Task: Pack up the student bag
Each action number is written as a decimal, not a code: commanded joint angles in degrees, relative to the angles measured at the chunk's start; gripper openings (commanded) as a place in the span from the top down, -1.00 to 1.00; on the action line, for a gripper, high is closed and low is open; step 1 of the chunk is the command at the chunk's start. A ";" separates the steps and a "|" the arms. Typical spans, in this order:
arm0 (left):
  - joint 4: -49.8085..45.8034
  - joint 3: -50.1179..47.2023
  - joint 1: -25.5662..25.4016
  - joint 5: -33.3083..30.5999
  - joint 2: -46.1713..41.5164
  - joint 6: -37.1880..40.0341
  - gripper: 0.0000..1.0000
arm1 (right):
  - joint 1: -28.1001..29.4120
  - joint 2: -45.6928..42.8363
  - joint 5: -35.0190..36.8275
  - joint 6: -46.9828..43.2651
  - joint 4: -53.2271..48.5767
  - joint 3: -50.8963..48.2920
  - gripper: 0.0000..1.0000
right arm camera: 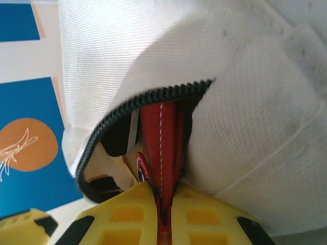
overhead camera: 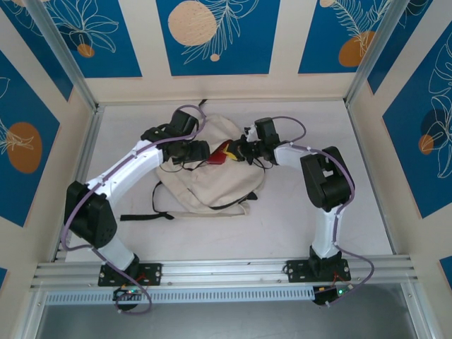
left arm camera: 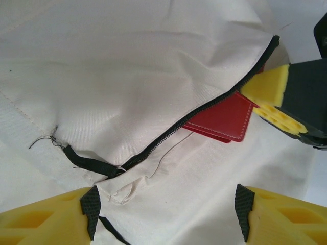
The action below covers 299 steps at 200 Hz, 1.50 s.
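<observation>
White table (overhead camera: 318,212): right gripper (right arm camera: 164,201) pinches wallet (right arm camera: 161,138) edge-on, long axis running straight into the zip mouth (right arm camera: 153,96) of the bag (overhead camera: 219,187); left gripper (left arm camera: 167,210) hangs wide beside that mouth.

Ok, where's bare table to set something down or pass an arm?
Bare table lies between the student bag and the near rail, and along the right wall past the right arm. It is crowded at the bag's opening, where the left gripper, right gripper and red wallet meet.
</observation>
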 commanded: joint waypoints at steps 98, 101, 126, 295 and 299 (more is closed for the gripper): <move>2.30 2.42 0.25 -7.25 9.74 13.80 -0.14 | 3.47 3.20 5.30 11.53 10.73 -0.59 0.68; 1.89 2.98 0.15 -7.61 10.26 14.27 -0.14 | 3.37 3.15 5.12 11.57 11.17 -0.76 0.69; 0.17 6.07 -1.06 -11.52 13.31 17.14 -0.20 | 2.76 2.54 3.00 12.29 18.01 -3.08 0.72; 0.25 6.43 -1.63 -13.12 9.54 15.67 0.14 | 4.80 5.56 0.54 15.22 37.34 -3.98 0.75; 0.32 6.26 -1.41 -12.83 9.37 15.48 0.14 | 5.01 6.02 0.69 15.43 37.47 -3.59 0.75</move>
